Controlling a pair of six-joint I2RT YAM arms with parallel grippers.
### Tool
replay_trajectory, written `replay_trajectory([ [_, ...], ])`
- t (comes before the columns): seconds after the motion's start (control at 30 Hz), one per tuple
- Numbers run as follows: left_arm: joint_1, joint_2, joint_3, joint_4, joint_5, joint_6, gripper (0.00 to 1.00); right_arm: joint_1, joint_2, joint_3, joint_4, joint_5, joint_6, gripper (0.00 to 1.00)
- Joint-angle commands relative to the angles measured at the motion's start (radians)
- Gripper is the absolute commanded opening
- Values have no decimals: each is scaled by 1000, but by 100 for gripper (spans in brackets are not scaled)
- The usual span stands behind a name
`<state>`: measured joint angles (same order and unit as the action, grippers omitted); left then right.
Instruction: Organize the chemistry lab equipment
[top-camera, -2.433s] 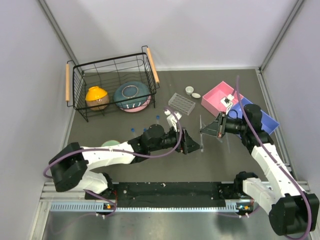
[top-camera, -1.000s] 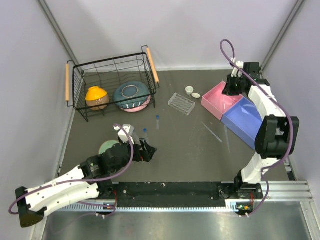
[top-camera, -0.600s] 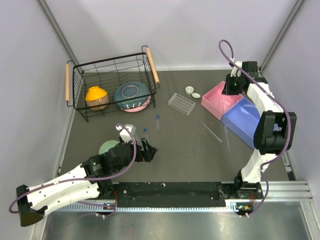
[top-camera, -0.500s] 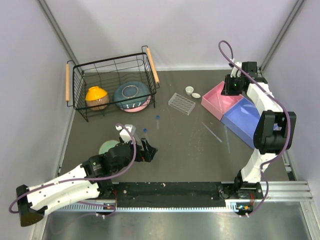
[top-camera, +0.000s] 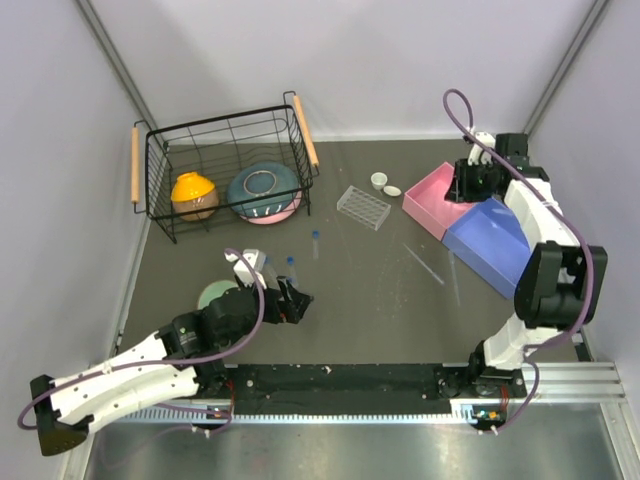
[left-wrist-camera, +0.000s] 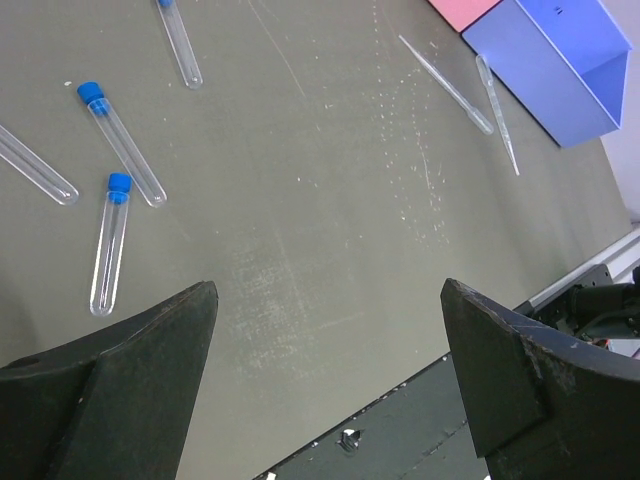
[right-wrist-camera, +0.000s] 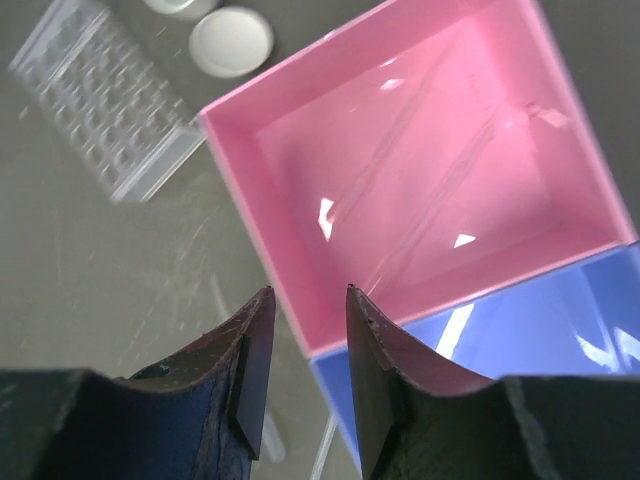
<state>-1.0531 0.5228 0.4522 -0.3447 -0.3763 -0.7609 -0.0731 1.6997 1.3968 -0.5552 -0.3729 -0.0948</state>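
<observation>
My right gripper (top-camera: 469, 186) (right-wrist-camera: 308, 292) hovers over the near edge of the pink bin (top-camera: 428, 200) (right-wrist-camera: 262, 205), jaws parted with nothing between them. Two clear pipettes (right-wrist-camera: 400, 150) lie inside that bin. Two more pipettes (top-camera: 425, 263) (left-wrist-camera: 445, 85) rest on the table beside the blue bin (top-camera: 490, 245) (left-wrist-camera: 560, 60). The clear tube rack (top-camera: 362, 207) (right-wrist-camera: 110, 110) and a white cup and a flat white dish sit left of the pink bin. Several blue-capped tubes (top-camera: 315, 243) (left-wrist-camera: 120, 145) lie beyond my left gripper (top-camera: 295, 305) (left-wrist-camera: 328, 300), which is wide open and empty.
A black wire basket (top-camera: 300, 130) at the back left holds an orange bowl (top-camera: 194, 195) and a blue bowl (top-camera: 265, 190). A green bowl (top-camera: 213, 292) sits by my left arm. The table's front rail (left-wrist-camera: 400, 420) is close under the left gripper.
The right gripper's jaws have parted above the pink bin and the arm has moved a long way over to it. The left arm has moved well to the left.
</observation>
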Motion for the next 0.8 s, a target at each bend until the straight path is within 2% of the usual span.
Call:
replay_trajectory([
  [0.0,2,-30,-18,23,-19,-17,99,-1,-181,-100,-38,-194,-143,36],
  [0.13,2,-46,-29,21,-27,-26,99,-1,-317,-202,-61,-285,-204,37],
  [0.3,2,-58,-40,24,-27,-37,99,-1,-394,-297,-138,-392,-298,38],
  [0.4,2,-64,-44,23,-24,-43,99,-1,-422,-332,-172,-406,-344,39],
  [0.57,1,-72,-49,19,-23,-51,99,7,-445,-383,-235,-391,-404,42],
  [0.77,2,-78,-56,23,-26,-57,99,39,-482,-459,-239,-249,-448,43],
])
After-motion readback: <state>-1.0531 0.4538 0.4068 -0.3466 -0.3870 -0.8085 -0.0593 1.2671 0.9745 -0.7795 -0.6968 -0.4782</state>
